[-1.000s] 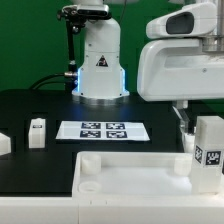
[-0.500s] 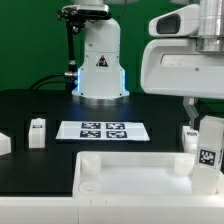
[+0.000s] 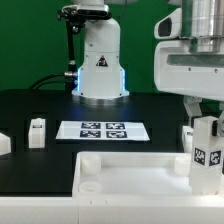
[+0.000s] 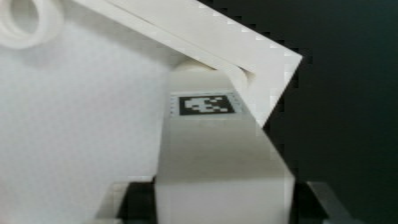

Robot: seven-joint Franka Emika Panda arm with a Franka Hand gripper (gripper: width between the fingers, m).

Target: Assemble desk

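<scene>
The desk's white top lies flat at the front of the exterior view, with a round socket at its near-left corner. A short square white leg with a black-and-white tag stands upright at the top's end on the exterior view's right. My gripper comes down on that leg from above. In the wrist view the leg fills the gap between the two black fingers, and my gripper is shut on it. The desk top and a socket ring lie beneath.
The marker board lies mid-table before the robot base. A loose leg stands on the exterior view's left, another white part at the left edge. A further white piece sits behind the held leg.
The jaws have closed onto the leg. The hand has barely shifted; the leg has stayed nearly in place.
</scene>
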